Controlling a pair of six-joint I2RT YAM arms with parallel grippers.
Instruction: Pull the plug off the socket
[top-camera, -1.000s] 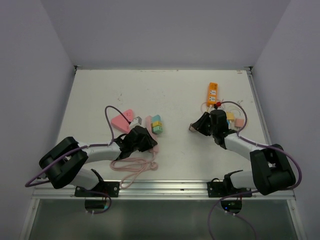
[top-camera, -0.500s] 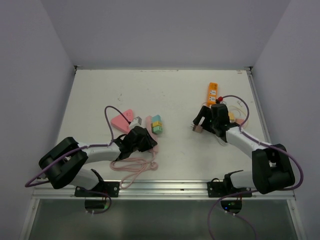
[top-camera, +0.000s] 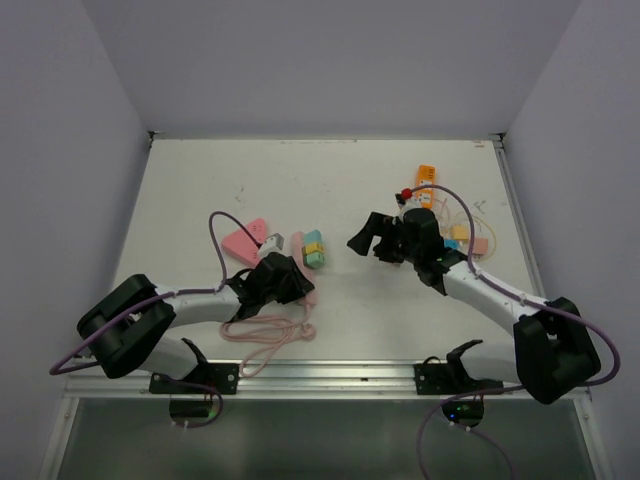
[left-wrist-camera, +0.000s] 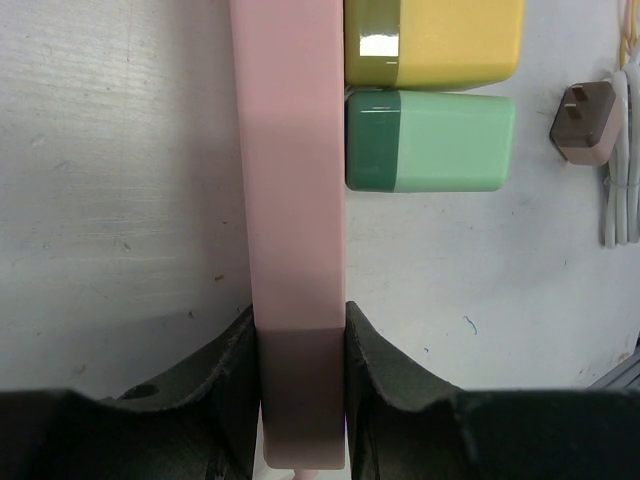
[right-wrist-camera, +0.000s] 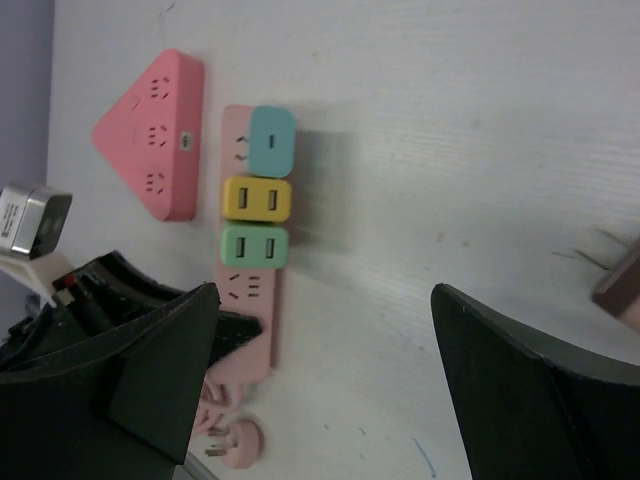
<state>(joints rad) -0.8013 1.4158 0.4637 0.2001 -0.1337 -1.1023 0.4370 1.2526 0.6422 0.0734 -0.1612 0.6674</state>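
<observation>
**Clamped at left, spread wide at right**

On the left, squeezed shut around the near end of the long pale-pink plastic power strip (left-wrist-camera: 296, 200) with the left gripper (left-wrist-camera: 298, 345), one black finger (left-wrist-camera: 232, 360) pressed to each long edge. Flat on the white table (top-camera: 330, 190), pointing away from the arm's base.

Seated in a row along that strip, close together: a mint-green block adapter (left-wrist-camera: 430, 140) nearest the grip, then a glossy yellow block adapter (left-wrist-camera: 435, 42), then a light-blue rounded block adapter (right-wrist-camera: 270, 142) at the far end. All three plugged in.

Off to one side of the green adapter, not touching the strip: a small taupe plug (left-wrist-camera: 588, 122), loose on the table beside a thin white cable (left-wrist-camera: 622, 190).

On the right, hovering above the table with the right gripper (right-wrist-camera: 322, 295), fingers parted wide and closed on nothing.

Elsewhere:
- Just beside the strip, a coral-pink triangular socket block (right-wrist-camera: 155, 130) and a silver-grey adapter (right-wrist-camera: 30, 222).
- Near the left arm, a loose coil of pink cord (top-camera: 268, 332).
- Toward the far right, an orange rectangular power strip (top-camera: 425, 180).
</observation>
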